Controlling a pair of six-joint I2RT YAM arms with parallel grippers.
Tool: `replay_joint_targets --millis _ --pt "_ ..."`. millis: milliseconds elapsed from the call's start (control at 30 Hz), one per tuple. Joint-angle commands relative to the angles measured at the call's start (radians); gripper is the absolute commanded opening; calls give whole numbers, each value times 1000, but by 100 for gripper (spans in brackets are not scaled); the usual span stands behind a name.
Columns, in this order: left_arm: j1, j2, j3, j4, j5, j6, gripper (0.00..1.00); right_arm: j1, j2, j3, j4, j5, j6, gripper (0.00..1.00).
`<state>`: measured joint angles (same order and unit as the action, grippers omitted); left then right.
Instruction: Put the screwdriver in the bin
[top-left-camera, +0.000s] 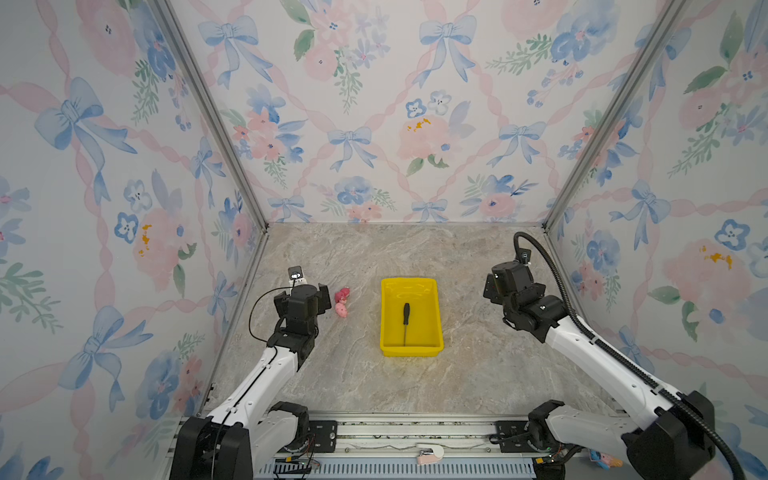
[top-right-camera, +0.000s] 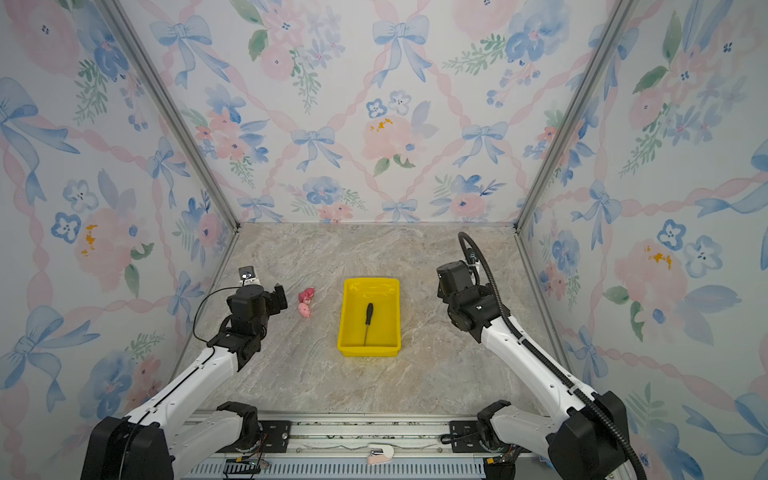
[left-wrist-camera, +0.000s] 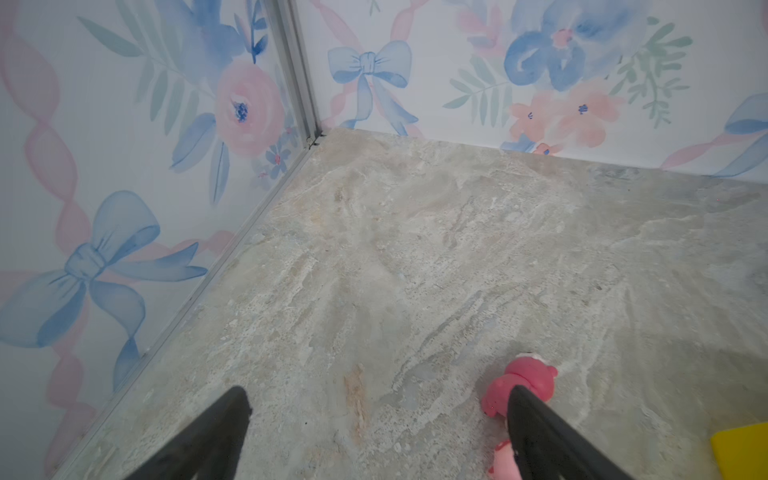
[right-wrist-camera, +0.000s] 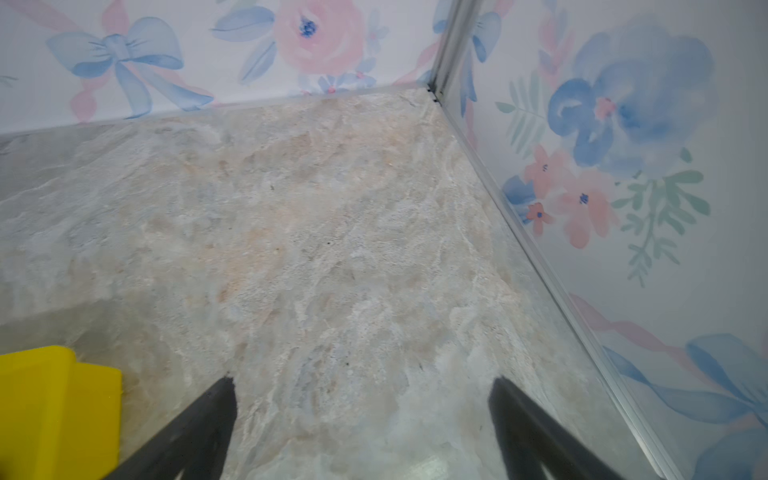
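The screwdriver (top-left-camera: 405, 322) lies flat on the floor of the bin (top-left-camera: 434, 316), handle toward the back wall of the enclosure and shaft tip toward the front wall of the bin, roughly parallel to the long sides; both top views show the same placement (top-right-camera: 368, 322). Because the tool is shorter than the tray and rests wholly inside its low walls, the task reads as complete, and no part of the tool overhangs the rim. The bin sits near the middle of the marble-patterned table (top-left-camera: 353, 386), between the two arms, a position either arm can reach. The right gripper (right-wrist-camera: 361, 388) stands to the right of the bin and clear of it, above bare table; the right wrist view shows its two fingers spread wide with nothing between them, and only a yellow corner of the bin (right-wrist-camera: 58, 399) at the edge of the picture. This posture is consistent with a release followed by retreat, though that is a judgement. The left gripper (left-wrist-camera: 378, 399) is parked on the left side, fingers likewise spread wide and empty. One finger overlaps the pink toy (left-wrist-camera: 525, 380) in the left wrist view; whether it touches the toy or merely passes in front of it cannot be settled from this angle. The toy lies well apart from the bin.
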<state>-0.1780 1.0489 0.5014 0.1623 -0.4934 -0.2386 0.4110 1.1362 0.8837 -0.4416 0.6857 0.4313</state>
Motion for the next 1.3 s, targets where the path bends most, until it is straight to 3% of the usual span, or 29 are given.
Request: replay_joint_targets --millis 0,167,333,433,700,900,1000,1267 --pt "28 31 -31 96 -22 36 98 -87 -28 -124 128 -24 -80 97" --pt "47 92 -79 215 -15 145 98 -175 18 -235 286 -68 -173 97" --pt "65 139 -166 394 102 293 97 -198 100 -278 527 -127 -299 97" --pt "89 164 -197 477 168 299 98 -225 151 -295 637 -137 -319 97" --pt "105 262 -240 671 213 298 97 -252 273 -356 935 -222 -396 97" --pt "114 313 -248 798 291 286 97 -272 350 -331 1003 -247 -422 97" --pt "123 341 -224 793 356 251 98 -302 385 -339 1053 -288 -405 97" --pt "132 511 -252 1018 416 234 98 -352 364 -456 1232 -440 -392 97"
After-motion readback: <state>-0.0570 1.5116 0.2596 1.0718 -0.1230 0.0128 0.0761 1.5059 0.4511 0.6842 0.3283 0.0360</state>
